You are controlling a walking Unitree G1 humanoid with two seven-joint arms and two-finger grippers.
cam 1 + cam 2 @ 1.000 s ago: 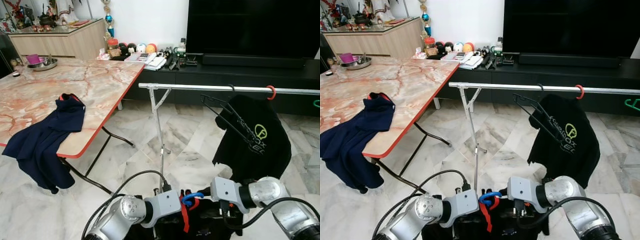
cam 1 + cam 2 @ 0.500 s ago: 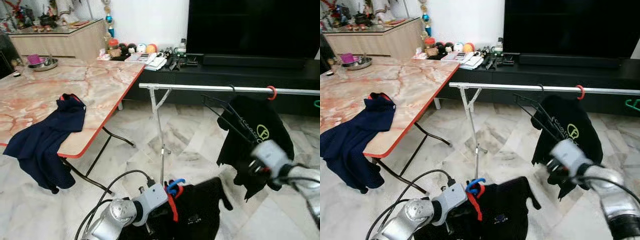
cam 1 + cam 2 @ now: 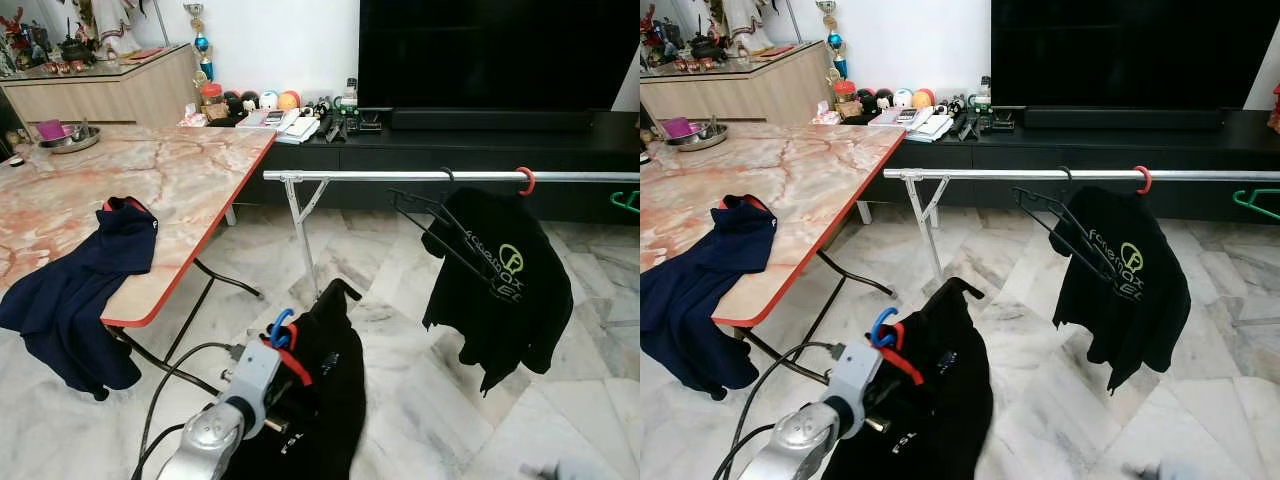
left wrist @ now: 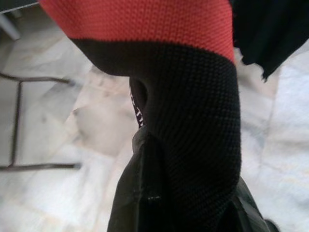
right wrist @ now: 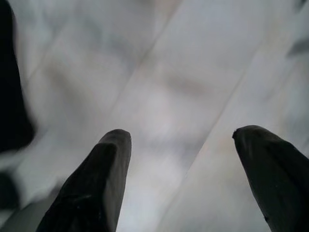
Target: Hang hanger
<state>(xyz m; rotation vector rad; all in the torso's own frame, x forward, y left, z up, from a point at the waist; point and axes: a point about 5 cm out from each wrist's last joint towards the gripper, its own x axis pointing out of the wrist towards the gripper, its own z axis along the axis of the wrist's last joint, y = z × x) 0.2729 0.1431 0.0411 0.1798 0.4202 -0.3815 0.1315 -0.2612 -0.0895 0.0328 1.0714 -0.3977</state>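
Observation:
A black shirt with a red collar hangs on a blue hanger, whose hook sticks up above the collar. My left gripper holds it up low in front of me, fingers buried in the fabric. The left wrist view shows the red collar and the black cloth close up. The silver rail runs across ahead, above and beyond the shirt. My right gripper is open over the marble floor, holding nothing.
On the rail hang a black printed T-shirt on a red hook, an empty black hanger and a green hanger. A marble table with a navy garment stands left. A TV console runs behind.
My right gripper has let go of the shirt and dropped away to the lower right. My left arm has raised the hanger and shirt higher, towards the rail.

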